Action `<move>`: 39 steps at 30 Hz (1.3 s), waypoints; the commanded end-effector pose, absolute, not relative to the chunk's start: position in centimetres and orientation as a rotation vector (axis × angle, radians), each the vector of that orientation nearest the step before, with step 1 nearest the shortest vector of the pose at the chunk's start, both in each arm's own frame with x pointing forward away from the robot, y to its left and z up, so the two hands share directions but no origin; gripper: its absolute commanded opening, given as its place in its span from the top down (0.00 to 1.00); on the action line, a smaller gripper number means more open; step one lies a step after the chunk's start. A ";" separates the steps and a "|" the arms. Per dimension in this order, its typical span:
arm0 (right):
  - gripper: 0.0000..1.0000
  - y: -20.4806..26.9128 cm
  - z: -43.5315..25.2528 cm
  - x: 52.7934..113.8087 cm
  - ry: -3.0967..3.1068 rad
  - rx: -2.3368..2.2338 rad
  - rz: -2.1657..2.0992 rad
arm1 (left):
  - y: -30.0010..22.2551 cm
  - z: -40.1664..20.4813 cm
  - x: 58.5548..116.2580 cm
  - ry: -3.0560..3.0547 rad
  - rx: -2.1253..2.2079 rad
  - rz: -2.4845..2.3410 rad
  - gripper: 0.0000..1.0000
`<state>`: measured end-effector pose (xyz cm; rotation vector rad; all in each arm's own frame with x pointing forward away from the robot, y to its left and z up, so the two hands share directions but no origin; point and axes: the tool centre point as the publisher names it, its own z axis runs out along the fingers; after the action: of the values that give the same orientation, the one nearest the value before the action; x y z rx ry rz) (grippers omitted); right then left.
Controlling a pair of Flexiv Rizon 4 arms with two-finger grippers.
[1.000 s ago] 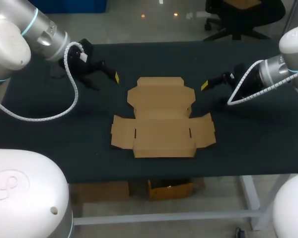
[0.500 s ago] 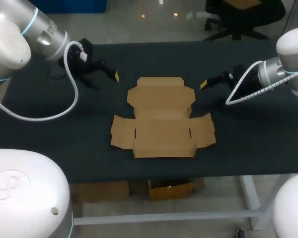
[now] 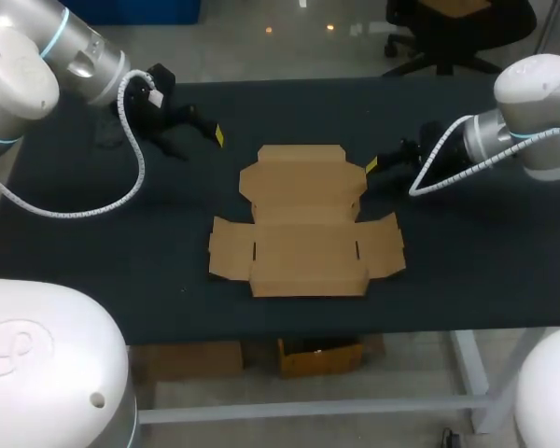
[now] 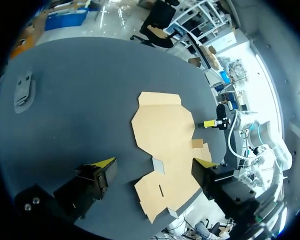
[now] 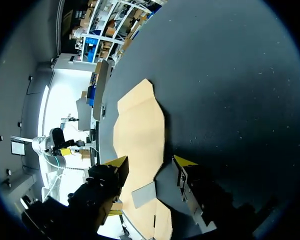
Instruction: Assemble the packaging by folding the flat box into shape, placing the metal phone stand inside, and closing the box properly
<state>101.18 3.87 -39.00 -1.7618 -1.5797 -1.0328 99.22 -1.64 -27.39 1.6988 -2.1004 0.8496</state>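
Note:
The flat brown cardboard box [image 3: 303, 220] lies unfolded in the middle of the dark table. My right gripper [image 3: 373, 169] hangs at the right edge of its far panel. In the right wrist view its fingers [image 5: 151, 163] stand apart over that edge of the box [image 5: 140, 135], gripping nothing. My left gripper [image 3: 194, 140] is at the back left, clear of the box. Its fingers [image 4: 153, 164] are wide open, with the box [image 4: 165, 145] ahead of them. A grey metal piece [image 4: 24, 90], apparently the phone stand, lies on the table well off to that gripper's side.
The black tabletop [image 3: 467, 271] extends bare on both sides of the box and in front of it. In the left wrist view my right gripper [image 4: 211, 123] shows at the box's far edge.
My right gripper has moved left, up to the right edge of the box's far panel. My left gripper has shifted slightly toward the back. The box has not moved.

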 end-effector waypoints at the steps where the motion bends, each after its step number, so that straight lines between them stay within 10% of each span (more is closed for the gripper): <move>1: 0.45 3.9 -39.7 101.8 -1.571 -1.751 -1.019 | -1.8 -27.3 99.5 -2.105 1.693 0.851 0.00; 31: 0.60 7.8 -41.0 102.1 -1.510 -1.636 -1.005 | -2.3 -27.4 99.8 -2.102 1.693 0.884 0.00; 39: 1.00 8.3 -40.5 101.9 -1.509 -1.611 -1.041 | -2.0 -27.6 99.7 -2.092 1.689 0.890 0.00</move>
<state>101.85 8.52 -40.33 -1.6238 -1.5143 -1.0299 99.75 -2.09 -27.53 1.6925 -2.0943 0.8874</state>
